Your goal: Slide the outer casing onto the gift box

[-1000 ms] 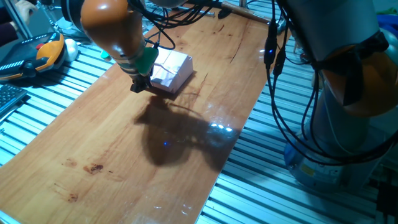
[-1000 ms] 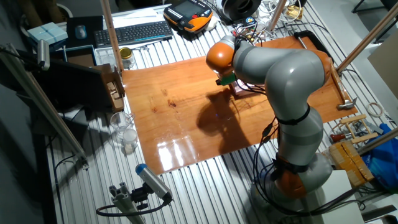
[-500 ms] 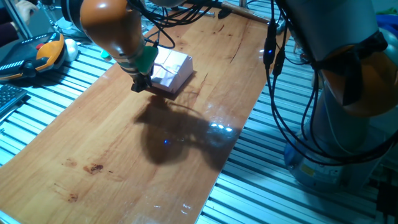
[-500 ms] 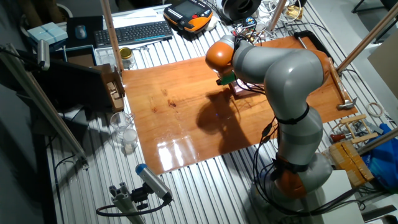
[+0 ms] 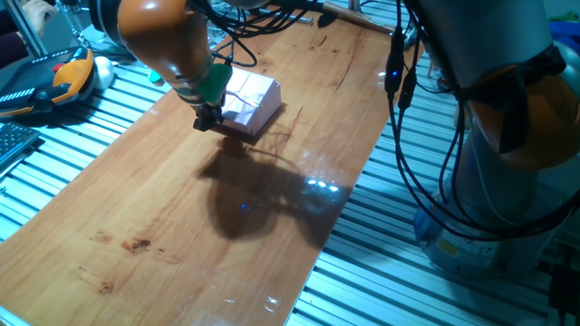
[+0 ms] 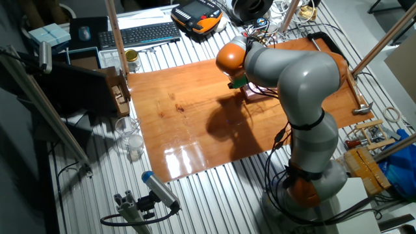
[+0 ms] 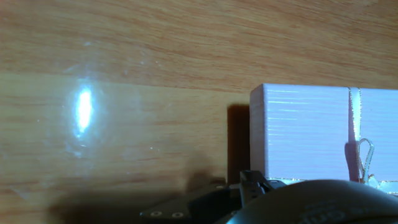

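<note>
Wooden table [image 5: 181, 208], fingers [image 5: 208, 120] beside outer casing [image 5: 249, 100]

- A robotics lab, this: slotted aluminium bench [image 6: 195, 188] under a wooden board [image 6: 195, 117].
- Teach pendant [image 6: 198, 14], keyboard [image 6: 140, 34], loose cables [image 5: 412, 181] about.

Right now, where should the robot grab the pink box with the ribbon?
Probably by two opposite side edges of the casing, coming straight down from above. It lies flat on the table, so its thin sides are what the fingers can pinch. The ribbon crosses the top, so keep clear of the bow.
</note>
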You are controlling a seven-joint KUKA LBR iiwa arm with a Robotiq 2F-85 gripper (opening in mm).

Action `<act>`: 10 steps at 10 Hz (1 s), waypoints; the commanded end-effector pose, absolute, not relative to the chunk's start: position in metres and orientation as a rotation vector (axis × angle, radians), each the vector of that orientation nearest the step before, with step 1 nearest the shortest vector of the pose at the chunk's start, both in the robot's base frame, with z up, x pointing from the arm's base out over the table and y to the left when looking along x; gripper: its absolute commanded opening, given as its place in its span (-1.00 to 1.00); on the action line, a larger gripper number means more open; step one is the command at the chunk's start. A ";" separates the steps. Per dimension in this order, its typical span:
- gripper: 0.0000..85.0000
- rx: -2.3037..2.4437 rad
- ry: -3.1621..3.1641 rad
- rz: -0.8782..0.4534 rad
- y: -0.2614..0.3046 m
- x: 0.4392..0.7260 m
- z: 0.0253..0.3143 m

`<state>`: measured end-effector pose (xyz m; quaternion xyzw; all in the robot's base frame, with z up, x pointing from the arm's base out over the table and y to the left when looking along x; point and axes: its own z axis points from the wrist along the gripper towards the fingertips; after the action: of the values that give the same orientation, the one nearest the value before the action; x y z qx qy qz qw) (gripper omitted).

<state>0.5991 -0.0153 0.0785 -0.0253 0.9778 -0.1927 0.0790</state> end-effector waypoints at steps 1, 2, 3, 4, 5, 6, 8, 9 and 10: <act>-1.00 -0.077 2.925 -0.581 -0.017 0.599 0.079; -1.00 -0.080 2.923 -0.586 -0.020 0.598 0.080; -1.00 -0.083 2.921 -0.588 -0.022 0.598 0.081; -1.00 -0.083 2.920 -0.593 -0.024 0.597 0.082; -1.00 -0.084 2.918 -0.597 -0.025 0.597 0.083; -1.00 -0.084 2.916 -0.606 -0.026 0.596 0.084; -1.00 -0.088 2.913 -0.608 -0.029 0.595 0.085; -1.00 -0.088 2.911 -0.610 -0.030 0.595 0.085; -1.00 -0.088 2.911 -0.610 -0.031 0.594 0.085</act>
<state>0.5944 -0.0309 0.0854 -0.0296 0.9749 -0.2044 0.0830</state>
